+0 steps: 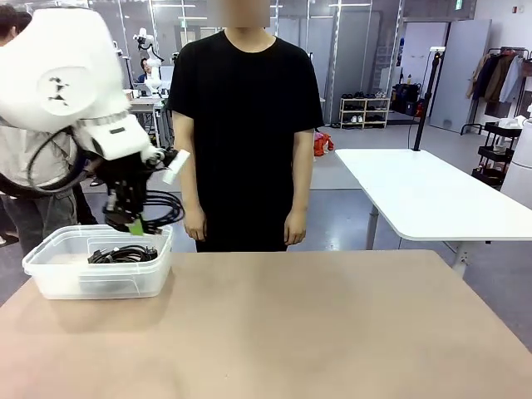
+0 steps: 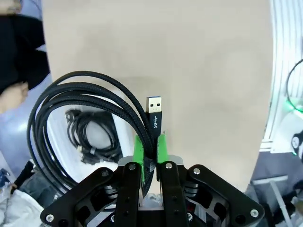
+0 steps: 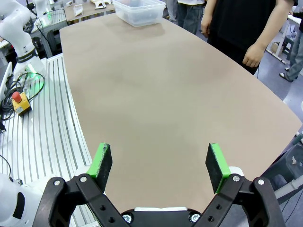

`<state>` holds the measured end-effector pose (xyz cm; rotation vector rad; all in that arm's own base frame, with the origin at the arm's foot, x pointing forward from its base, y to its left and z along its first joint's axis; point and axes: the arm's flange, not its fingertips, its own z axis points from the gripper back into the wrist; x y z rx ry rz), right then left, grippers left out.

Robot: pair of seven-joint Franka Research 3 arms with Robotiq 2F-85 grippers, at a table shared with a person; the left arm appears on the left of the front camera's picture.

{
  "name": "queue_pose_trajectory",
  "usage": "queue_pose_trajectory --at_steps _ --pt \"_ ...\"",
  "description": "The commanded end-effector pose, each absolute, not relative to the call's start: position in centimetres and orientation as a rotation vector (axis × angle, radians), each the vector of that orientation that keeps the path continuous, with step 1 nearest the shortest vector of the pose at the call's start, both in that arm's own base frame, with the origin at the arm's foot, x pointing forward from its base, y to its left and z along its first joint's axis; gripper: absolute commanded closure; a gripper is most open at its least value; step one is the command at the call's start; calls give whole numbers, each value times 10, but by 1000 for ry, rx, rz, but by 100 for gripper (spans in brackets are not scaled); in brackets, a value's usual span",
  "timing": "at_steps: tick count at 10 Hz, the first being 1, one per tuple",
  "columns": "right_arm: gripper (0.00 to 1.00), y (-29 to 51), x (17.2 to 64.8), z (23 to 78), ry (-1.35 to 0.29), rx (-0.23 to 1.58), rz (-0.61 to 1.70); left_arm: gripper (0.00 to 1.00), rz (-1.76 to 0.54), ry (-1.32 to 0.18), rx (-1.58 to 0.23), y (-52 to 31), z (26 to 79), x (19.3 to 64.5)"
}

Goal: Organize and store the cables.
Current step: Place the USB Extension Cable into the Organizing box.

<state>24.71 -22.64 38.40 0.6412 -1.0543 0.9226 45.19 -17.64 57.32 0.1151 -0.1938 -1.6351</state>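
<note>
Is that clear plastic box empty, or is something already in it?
Not empty: the clear box already holds a coiled black cable on its bottom.

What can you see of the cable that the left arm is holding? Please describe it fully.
The held cable is a black braided cord wound in a round coil of several loops. One end is a USB plug, black with a blue insert, pointing away from the wrist. The left gripper is shut on it beside the plug; the coil hangs above the clear plastic bin.

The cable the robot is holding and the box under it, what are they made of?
The held cable looks like black braided fabric, judging by its woven texture, with a shiny metal plug tip. The box seems to be frosted clear plastic, since its contents show through.
</note>
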Motion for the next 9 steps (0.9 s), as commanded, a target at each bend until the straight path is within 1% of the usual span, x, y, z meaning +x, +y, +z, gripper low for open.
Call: queue_pose_trajectory --at_steps 1,3,5,7,8,9 --pt "0 -227 248 384 -1075 635 934 88 -1588 -270 69 -142 576 472" --pt "0 -227 248 384 -1075 635 934 88 -1558 -266 72 -118 565 498" --pt "0 -227 248 384 -1075 635 934 88 -1516 -227 79 -108 555 518" --pt "0 -227 248 384 -1075 635 934 88 -1475 -192 48 -94 543 539" --pt "0 -227 248 384 -1075 635 934 88 -1424 -206 33 -86 535 556" --pt "0 -227 248 384 -1075 635 934 88 -1426 -182 29 -80 526 565"
